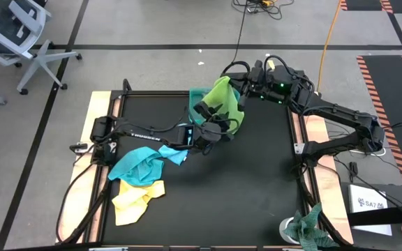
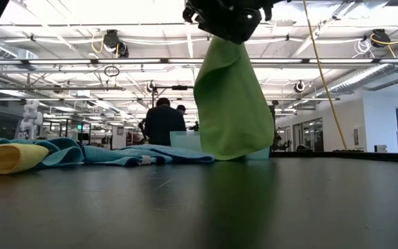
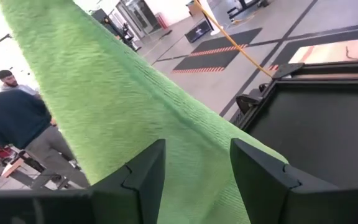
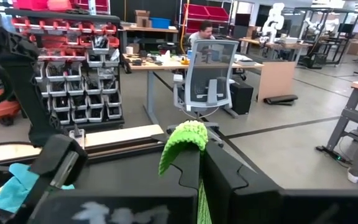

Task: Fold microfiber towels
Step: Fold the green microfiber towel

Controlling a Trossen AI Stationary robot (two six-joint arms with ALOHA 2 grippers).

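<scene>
A lime green microfiber towel (image 1: 222,97) hangs over the table's far middle, with my right gripper (image 1: 241,94) shut on its top. In the low view the towel (image 2: 233,104) drops in a narrow bundle, and its lower end (image 2: 237,153) reaches about table level. My left gripper (image 1: 218,131) is level beside the towel's upper part and partly open. Its two fingers (image 3: 145,180) stand on either side of the slanting green cloth (image 3: 104,93). A turquoise towel (image 1: 142,164) and a yellow towel (image 1: 137,199) lie crumpled at the near left. My right gripper (image 4: 201,158) pinches a bunched upper part of the green towel between its two fingers. The fingers are level, and a tuft (image 4: 182,137) sticks out above them. The rest of the towel hangs below. Whether my left gripper (image 3: 197,146) touches the cloth between its fingers, I cannot tell.
A teal tray (image 1: 195,97) stands at the far edge, just behind the hanging towel. A mottled green-and-white rag (image 1: 309,226) lies at the near right corner. Bare black table stretches across the middle and right. People (image 2: 163,123) stand in the room beyond the table.
</scene>
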